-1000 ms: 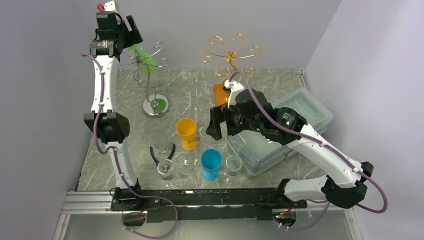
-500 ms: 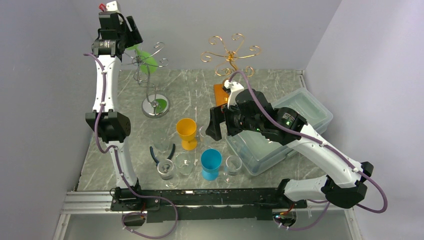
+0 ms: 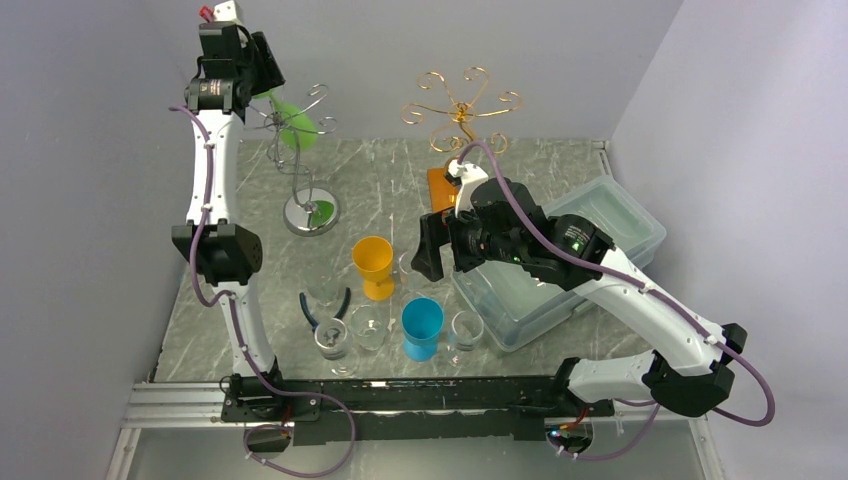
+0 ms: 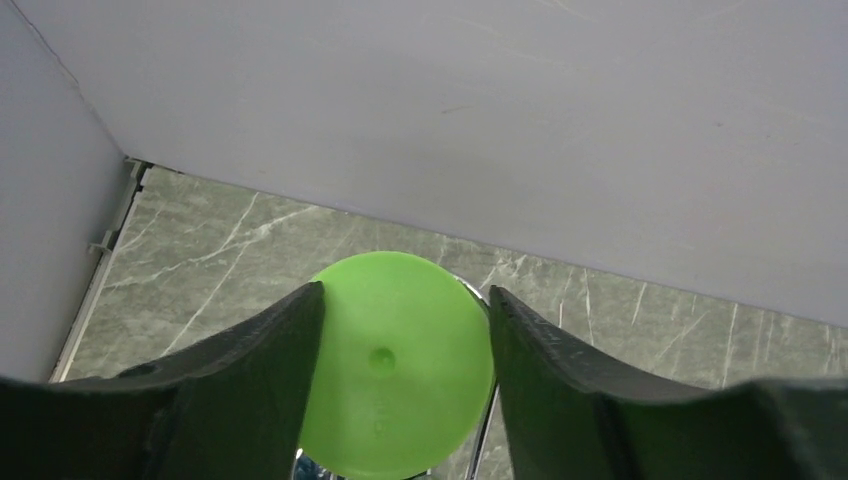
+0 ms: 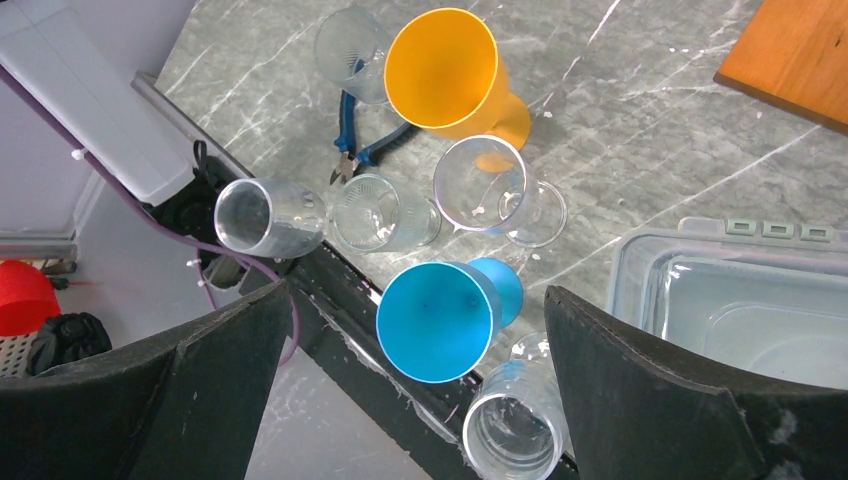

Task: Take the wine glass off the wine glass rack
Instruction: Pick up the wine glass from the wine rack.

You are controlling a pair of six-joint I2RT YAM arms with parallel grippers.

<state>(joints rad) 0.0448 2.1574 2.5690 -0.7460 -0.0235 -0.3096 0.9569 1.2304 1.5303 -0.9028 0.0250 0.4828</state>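
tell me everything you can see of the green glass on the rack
The green glass looks like opaque, bright plastic. It hangs tilted, high on the silver rack at the back left. The left wrist view shows its round foot, flat with a small centre dimple. The left claw flanks that foot, one finger each side; whether they press it cannot be told. Bowl and part of the stem are visible in the top view.

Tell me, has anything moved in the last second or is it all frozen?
Barely. The left arm leaned very slightly to the right at first, then held. The left hand still straddles the foot of the green wine glass on the silver rack; no clear lift yet. The right hand stayed open above the blue cup, and nothing on the table shifted.
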